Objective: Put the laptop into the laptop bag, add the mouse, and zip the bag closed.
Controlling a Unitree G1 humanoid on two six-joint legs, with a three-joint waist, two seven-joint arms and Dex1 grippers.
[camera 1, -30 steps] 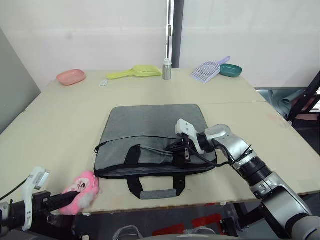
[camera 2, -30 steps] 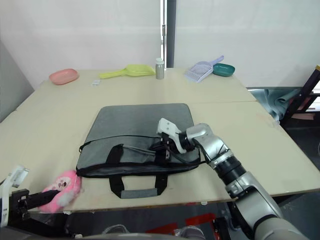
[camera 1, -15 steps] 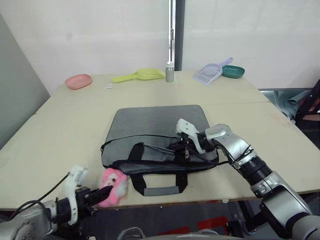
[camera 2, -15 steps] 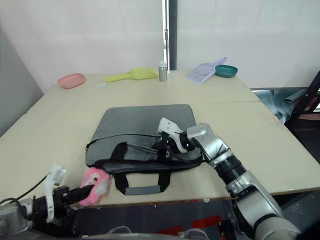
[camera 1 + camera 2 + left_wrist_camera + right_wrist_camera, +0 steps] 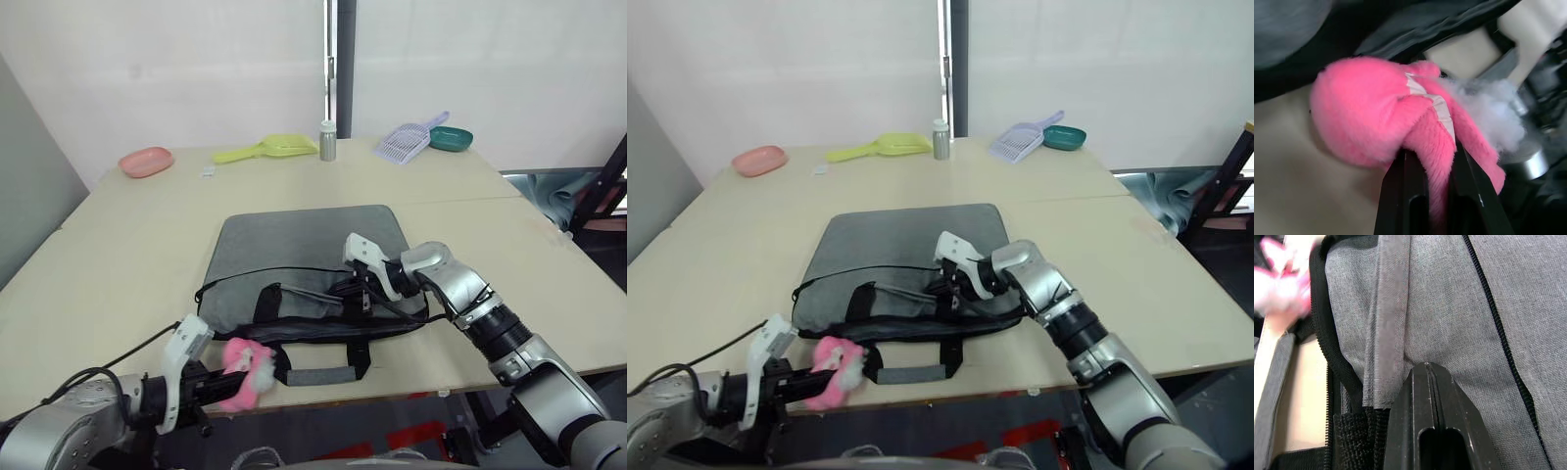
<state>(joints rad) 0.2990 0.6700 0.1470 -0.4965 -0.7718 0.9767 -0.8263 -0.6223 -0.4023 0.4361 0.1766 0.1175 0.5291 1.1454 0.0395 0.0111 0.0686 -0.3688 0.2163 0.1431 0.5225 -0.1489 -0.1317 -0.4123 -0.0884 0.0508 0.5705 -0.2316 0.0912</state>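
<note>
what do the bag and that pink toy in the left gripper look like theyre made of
The laptop bag looks like woven grey fabric, matte, with the weave visible in the right wrist view; its trim, zipper and strap bases are black, probably nylon webbing. The pink toy looks like soft fuzzy plush with a tuft of white fluff, pinched by the left gripper. The right gripper is shut on the bag's fabric.

Right gripper, fingers pressed together, rests on the flat grey fabric laptop bag; the black strap handle lies just to the left of its fingers. Left gripper clamps a round pink plush toy beside the bag's front edge.
</note>
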